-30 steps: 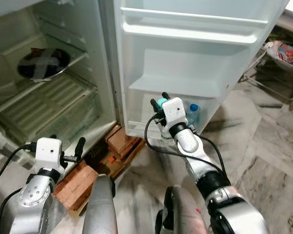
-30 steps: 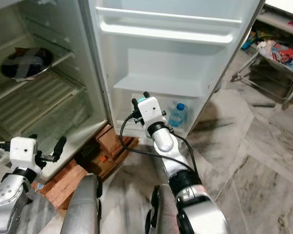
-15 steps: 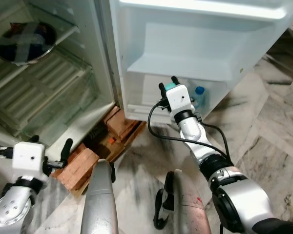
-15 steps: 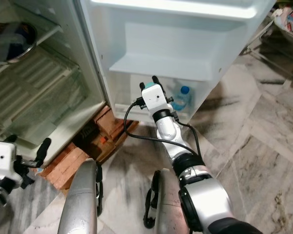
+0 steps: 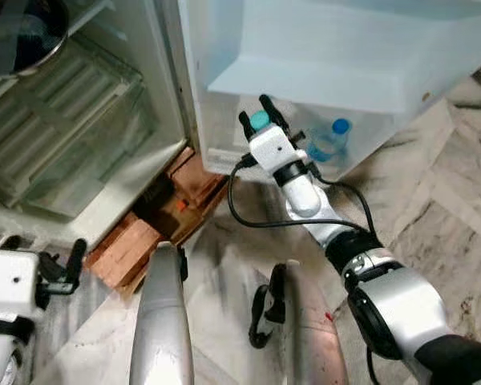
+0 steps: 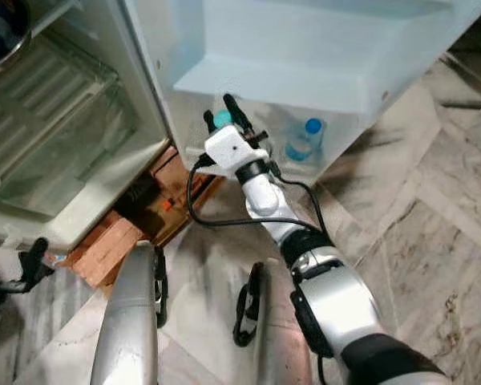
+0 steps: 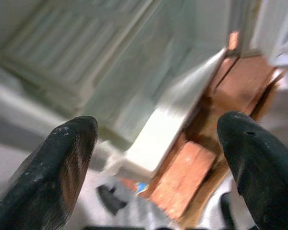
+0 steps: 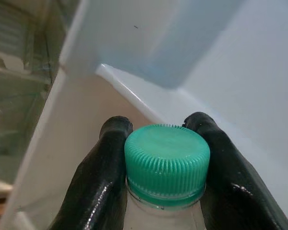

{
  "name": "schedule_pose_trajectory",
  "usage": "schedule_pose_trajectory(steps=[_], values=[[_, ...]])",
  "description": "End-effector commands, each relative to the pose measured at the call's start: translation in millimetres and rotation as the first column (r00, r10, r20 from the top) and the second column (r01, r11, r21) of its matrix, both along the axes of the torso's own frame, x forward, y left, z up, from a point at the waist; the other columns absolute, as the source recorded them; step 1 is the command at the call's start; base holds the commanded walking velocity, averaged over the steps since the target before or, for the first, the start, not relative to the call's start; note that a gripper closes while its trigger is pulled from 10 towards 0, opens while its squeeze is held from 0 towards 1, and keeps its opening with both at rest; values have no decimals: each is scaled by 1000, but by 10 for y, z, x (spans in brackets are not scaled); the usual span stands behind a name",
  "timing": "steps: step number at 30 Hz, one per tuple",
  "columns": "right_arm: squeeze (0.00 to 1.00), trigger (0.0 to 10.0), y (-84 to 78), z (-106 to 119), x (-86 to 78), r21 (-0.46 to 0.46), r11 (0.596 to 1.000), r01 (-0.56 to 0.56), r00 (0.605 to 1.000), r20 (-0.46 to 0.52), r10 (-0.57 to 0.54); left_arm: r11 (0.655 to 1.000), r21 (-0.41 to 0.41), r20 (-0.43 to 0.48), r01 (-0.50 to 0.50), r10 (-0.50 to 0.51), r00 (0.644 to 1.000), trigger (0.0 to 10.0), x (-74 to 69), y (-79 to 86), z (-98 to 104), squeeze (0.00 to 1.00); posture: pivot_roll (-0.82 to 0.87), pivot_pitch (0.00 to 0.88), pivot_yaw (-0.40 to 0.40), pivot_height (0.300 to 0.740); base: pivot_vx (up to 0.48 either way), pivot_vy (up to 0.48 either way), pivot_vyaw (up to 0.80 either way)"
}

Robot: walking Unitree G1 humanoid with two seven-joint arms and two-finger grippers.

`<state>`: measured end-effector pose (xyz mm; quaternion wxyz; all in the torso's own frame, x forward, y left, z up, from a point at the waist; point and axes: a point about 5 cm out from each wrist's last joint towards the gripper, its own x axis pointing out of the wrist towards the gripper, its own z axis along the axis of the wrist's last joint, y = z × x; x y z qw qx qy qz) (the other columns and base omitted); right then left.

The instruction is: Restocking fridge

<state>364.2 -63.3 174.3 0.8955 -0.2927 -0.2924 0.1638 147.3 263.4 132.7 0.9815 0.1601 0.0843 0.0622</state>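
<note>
Setting: marble floor (image 5: 433,200), grey-veined, with an open fridge (image 5: 88,120) ahead and its door (image 5: 345,48) swung wide to the right; the robot looks down over its own two silver legs.

Nearest, lower left: left gripper (image 7: 156,158), hanging low by the fridge's base, fingers spread wide apart and holding nothing; between them its wrist view shows the fridge's bottom edge and reddish bricks (image 7: 182,177), blurred.

Under the fridge: brick stack (image 5: 132,249) propping the cabinet at its front corner, a dark gap beside it.

Middle: right arm stretched forward to the door's lowest shelf (image 5: 224,156); right gripper (image 5: 260,120) clenched on a bottle (image 8: 163,215) just under its green cap (image 8: 166,160), one black finger (image 8: 98,182) at each side of the neck; the bottle sits at the left end of that door shelf, below the overhanging compartment (image 5: 321,80).

Just beyond, same shelf: second bottle with a blue cap (image 5: 330,138), near the gripper, apart from it.

Far left, inside the cabinet: ribbed clear drawer (image 5: 56,128); above it a dark round bowl (image 5: 16,32) on a shelf.
</note>
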Motion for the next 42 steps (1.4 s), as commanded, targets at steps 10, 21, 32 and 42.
schedule_pose_trajectory(steps=[10, 21, 32, 42], values=[[0, 10000, 14, -370, -92, -268, 963, -25, 999, -35, 17, 997, 57, -50, -61, 64, 997, 10000, -237, 93, 71, 0, 453, 496, -58, 645, 0, 0, 0], [0, 10000, 36, -473, -100, -348, 937, -20, 998, -57, -1, 993, 81, -80, -83, 89, 993, 10000, -358, 161, 90, 0, 462, 512, -46, 645, 0, 0, 0], [0, 10000, 48, -293, -22, 296, 954, -45, 927, -345, 151, 999, -20, -15, -39, 39, 999, 10000, 125, 88, -29, 0, 341, 398, -89, 645, 0, 0, 0], [0, 10000, -347, -705, -174, 360, 930, 72, 854, -504, 129, 991, -128, 40, 28, -23, 999, 10000, 718, -97, -215, 0, 203, 223, -85, 645, 0, 0, 0]])
